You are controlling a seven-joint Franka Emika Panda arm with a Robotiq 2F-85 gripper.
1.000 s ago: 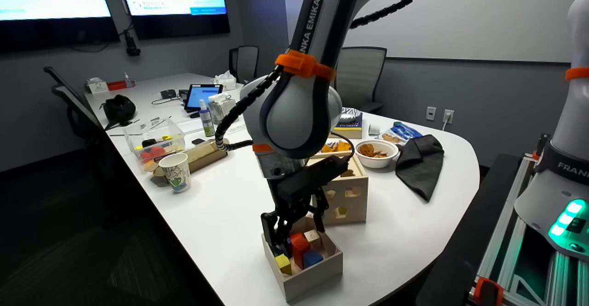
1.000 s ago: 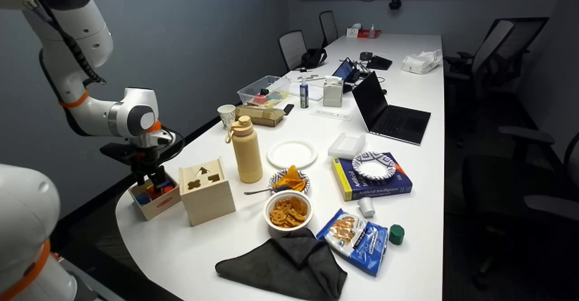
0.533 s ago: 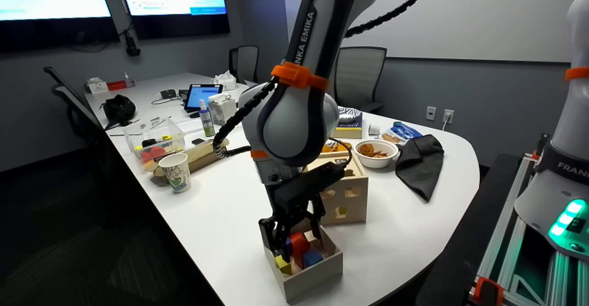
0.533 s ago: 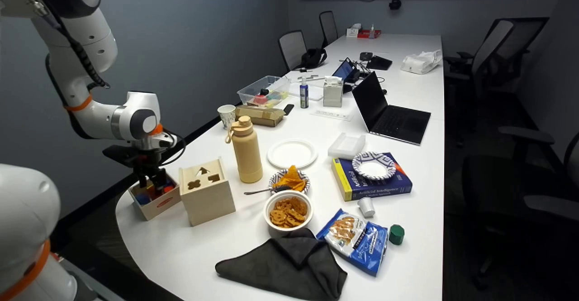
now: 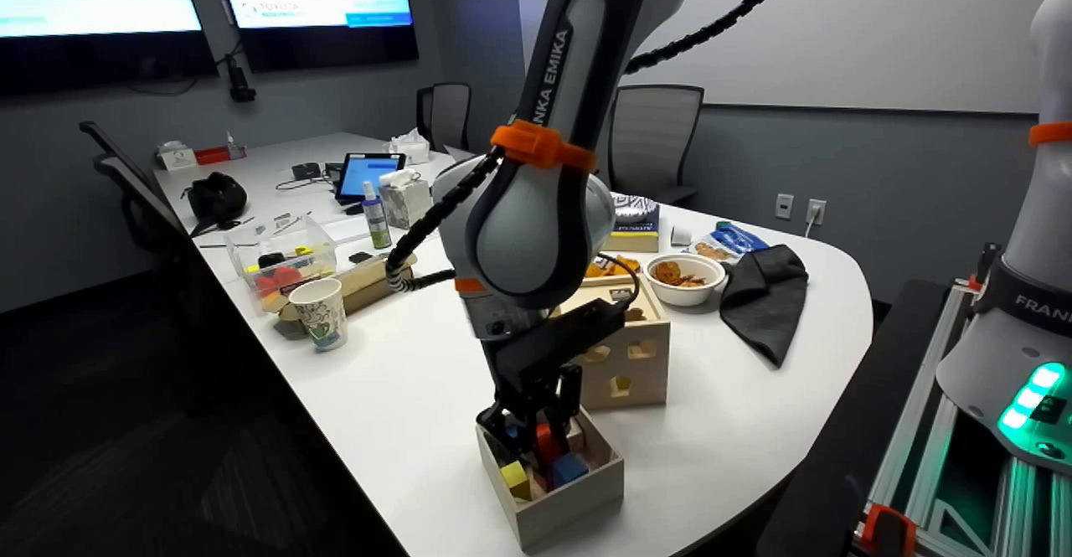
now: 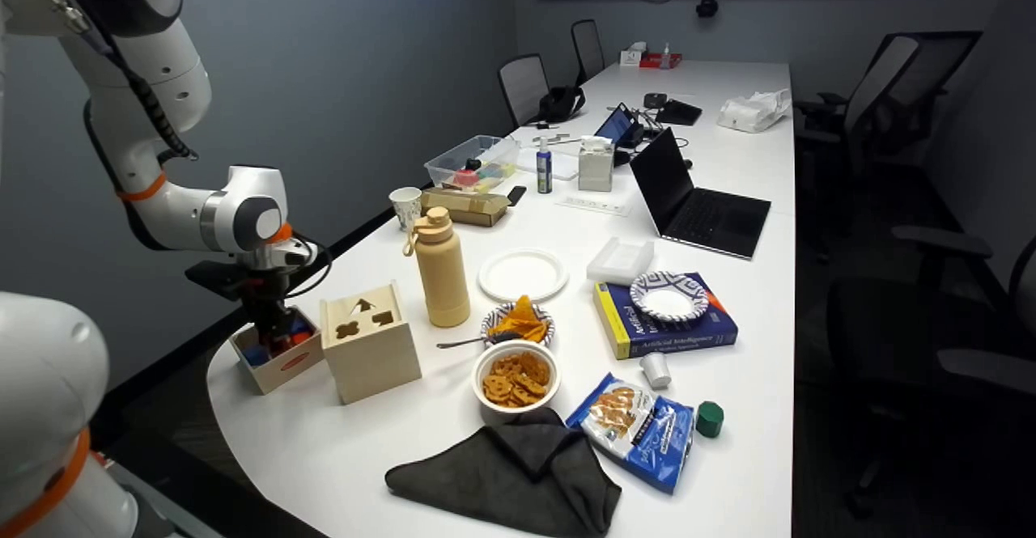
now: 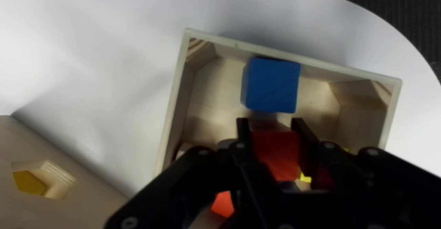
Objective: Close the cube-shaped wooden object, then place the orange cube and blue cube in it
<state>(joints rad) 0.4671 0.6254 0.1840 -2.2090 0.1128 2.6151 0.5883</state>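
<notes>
Pincer [image 7: 271, 127] downward, in a grip

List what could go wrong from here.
The gripper grips a red-orange block with a blue block close by, so lifting might nudge the blue one. The tray surrounds both, so the held block could catch on it coming out. The wooden box has shaped cut-outs on top, so a misaligned block may jam there.

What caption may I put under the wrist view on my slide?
Gripper closed on a red block, near a blue cube, in a shallow wooden tray.
</notes>
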